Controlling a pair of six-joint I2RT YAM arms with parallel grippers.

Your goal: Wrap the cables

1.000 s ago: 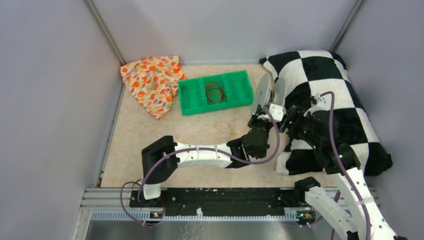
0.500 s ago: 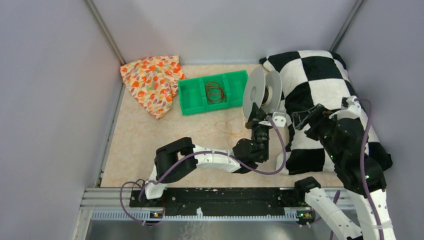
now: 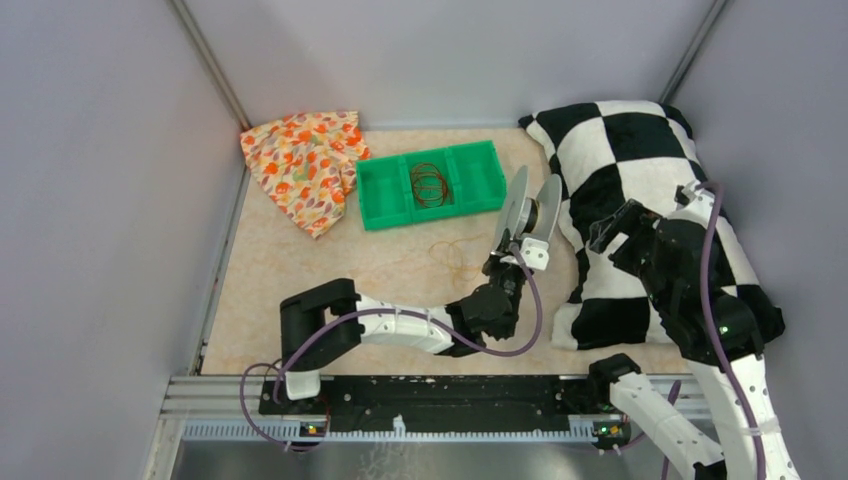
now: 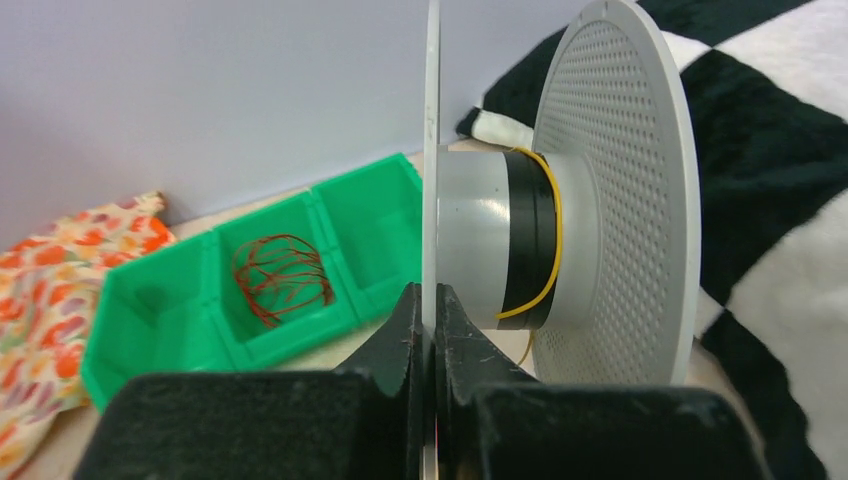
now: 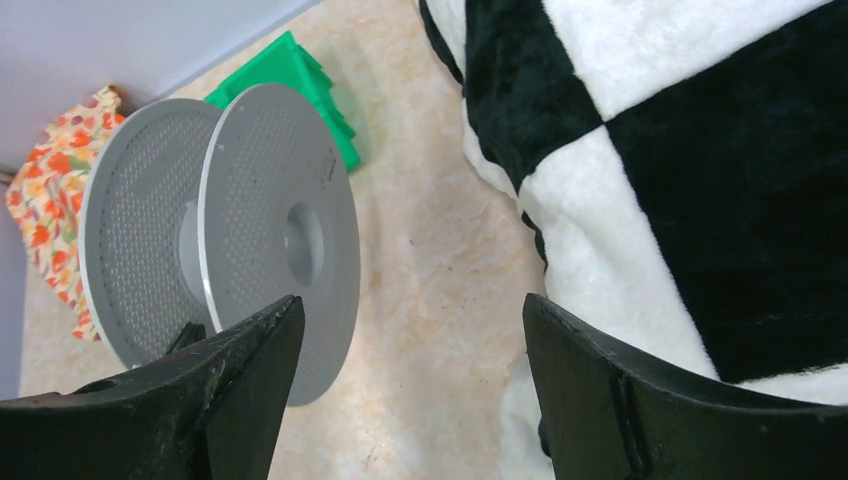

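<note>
Fingers of left gripper [image 4: 432, 300] pinched tight on near flange of grey spool [image 3: 530, 205], held upright on edge mid-table. Right gripper [image 5: 405, 330] just right of spool, over checkered blanket [image 3: 650, 170], jaws wide apart, holding nothing. Yellow strand [image 4: 548, 240] rounds spool hub. Loose yellow loops [image 3: 455, 250] lie on table [image 3: 300, 270] just left of spool. Farther back, green bin [image 3: 385, 205] with reddish wire coils [image 3: 428, 183] in middle compartment. Floral cloth [image 3: 305, 165] far left.

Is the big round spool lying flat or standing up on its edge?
On its edge: the spool has upright discs, and the left gripper is shut on one disc's rim.
</note>
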